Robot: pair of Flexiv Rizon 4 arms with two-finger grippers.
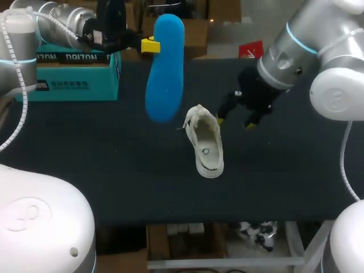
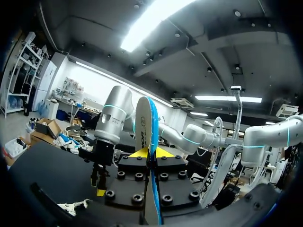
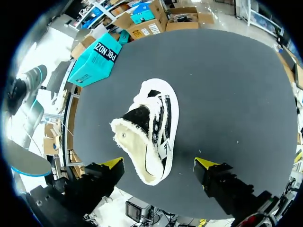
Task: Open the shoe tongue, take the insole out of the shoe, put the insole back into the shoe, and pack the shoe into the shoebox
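The left gripper [image 1: 151, 45] is pinching the blue insole [image 1: 165, 68] near its far end. In the head view the insole hangs in the air, its length running roughly from 12 to 6 o'clock, with its lower end above the table [image 1: 114, 165]. In the left wrist view the insole [image 2: 144, 123] stands edge-on in the left gripper [image 2: 150, 152]. A yellow tip presses on each face, and the insole reaches well past the fingers.

The shoe [image 1: 206, 142] lies on its sole near the middle of the table, apart from both grippers, with its fleece-lined opening facing up. The insole's lower end is at the shoe's 11 o'clock.

The right gripper [image 1: 234, 122] hovers at the shoe's 2 o'clock with its fingers spread wide and holding nothing. In the right wrist view the shoe [image 3: 151, 127] lies ahead of the right gripper [image 3: 159, 164]. The shoe's nearer end sits in line with the gap between the two yellow tips, and neither tip touches it.

The teal shoebox [image 1: 74, 74] sits at the table's 10 o'clock corner, well apart from the shoe.
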